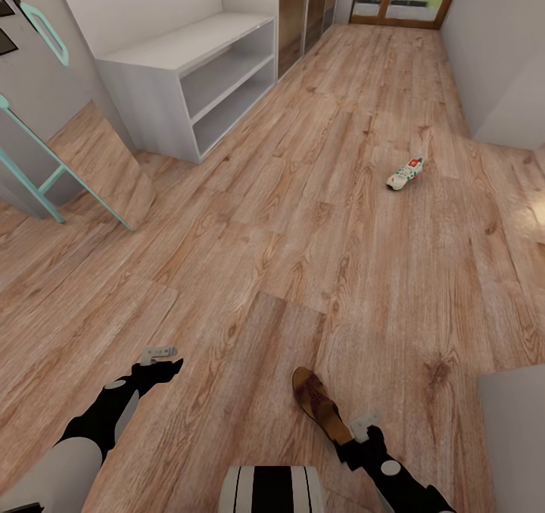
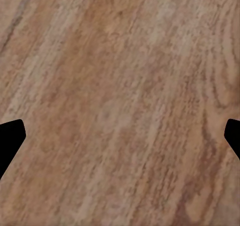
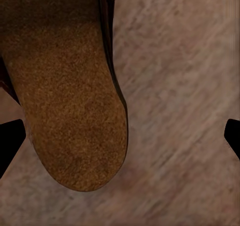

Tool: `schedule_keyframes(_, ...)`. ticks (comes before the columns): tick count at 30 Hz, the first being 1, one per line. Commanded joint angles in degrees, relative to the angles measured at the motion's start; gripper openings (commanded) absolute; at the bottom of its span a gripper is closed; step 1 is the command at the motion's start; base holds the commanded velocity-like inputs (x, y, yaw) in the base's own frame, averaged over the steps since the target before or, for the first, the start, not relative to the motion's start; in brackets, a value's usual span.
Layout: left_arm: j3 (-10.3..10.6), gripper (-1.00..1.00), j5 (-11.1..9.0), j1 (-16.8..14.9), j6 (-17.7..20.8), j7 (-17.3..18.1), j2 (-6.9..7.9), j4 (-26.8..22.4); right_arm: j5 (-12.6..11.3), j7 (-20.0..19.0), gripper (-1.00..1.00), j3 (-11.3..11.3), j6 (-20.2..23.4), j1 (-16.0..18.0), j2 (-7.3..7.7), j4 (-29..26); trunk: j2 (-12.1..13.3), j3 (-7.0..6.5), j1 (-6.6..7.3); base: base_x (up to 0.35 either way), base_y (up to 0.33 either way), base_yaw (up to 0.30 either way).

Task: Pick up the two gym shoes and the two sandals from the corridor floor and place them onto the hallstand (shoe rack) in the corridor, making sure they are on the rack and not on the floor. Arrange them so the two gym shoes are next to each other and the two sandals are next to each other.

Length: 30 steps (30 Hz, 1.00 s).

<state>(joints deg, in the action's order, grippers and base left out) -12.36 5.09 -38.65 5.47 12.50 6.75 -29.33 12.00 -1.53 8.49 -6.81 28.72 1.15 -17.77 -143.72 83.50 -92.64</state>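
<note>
My left tool [image 1: 160, 355] hangs spread and empty over the light brown wood-grain plank floor [image 1: 250, 218], left of the dark brown leather slip-on sandal with tan footbed [image 1: 321, 404]. My right tool [image 3: 120, 136] is spread above that sandal's heel, not yet gripping. I judge the sandal pickup is in hand; next I lower and pinch its edge. Beyond the sandal lies a white green-striped gym shoe [image 1: 405, 174].

One sandal [image 1: 321, 404] lies on the corridor floor [image 1: 303, 218] just ahead of the robot, beside the right gripper [image 1: 365, 424]. A gym shoe [image 1: 405, 174] lies farther ahead, to the right. A low two-shelf bench [image 1: 198, 74] stands against the left wall
</note>
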Motion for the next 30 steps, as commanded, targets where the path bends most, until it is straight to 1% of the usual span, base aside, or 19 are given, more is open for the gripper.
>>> schedule_keyframes(1,-0.5,1.0,0.5,0.0,0.3,0.5,-0.07,-0.1,0.4,0.0,1.0,0.0,-0.1,0.0,0.02,-0.1,0.0,0.03,0.01,0.0,0.0,0.0)
schedule_keyframes(10,-0.5,1.0,0.5,0.0,0.3,0.5,0.02,-0.1,0.4,0.1,1.0,0.1,-0.1,0.0,0.03,-0.2,0.0,0.03,0.01,0.0,0.0,0.0)
schedule_keyframes(24,-0.5,1.0,0.5,0.0,0.3,0.5,0.01,-0.1,0.4,0.1,1.0,0.0,-0.1,0.0,0.0,-0.2,-0.2,3.13,-0.35,0.0,0.0,0.0)
schedule_keyframes(30,-0.5,1.0,0.5,0.0,0.3,0.5,0.06,-0.1,0.4,0.1,1.0,0.0,-0.1,0.0,0.05,-0.3,-0.2,3.13,-0.35,0.0,0.0,0.0)
